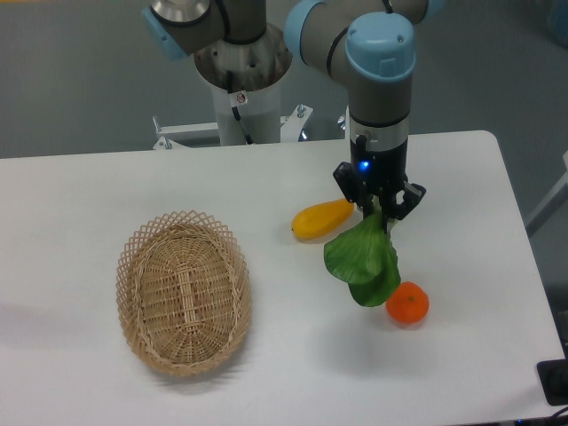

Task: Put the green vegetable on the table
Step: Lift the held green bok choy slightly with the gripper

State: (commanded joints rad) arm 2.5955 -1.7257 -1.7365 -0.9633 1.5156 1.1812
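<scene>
The green vegetable (363, 260) hangs leaves-down from my gripper (379, 210), which is shut on its upper stalk end; the stalk itself is hidden between the fingers. Its broad dark green leaves dangle over the white table (80, 195), right of centre, and I cannot tell whether the leaf tips touch the surface. The lowest leaf overlaps the left edge of an orange.
A yellow squash-like fruit (321, 218) lies just left of the gripper. An orange (407, 303) sits below and right of the leaves. An oval wicker basket (182, 292) stands on the left. The arm's base (241, 84) rises behind the table's far edge.
</scene>
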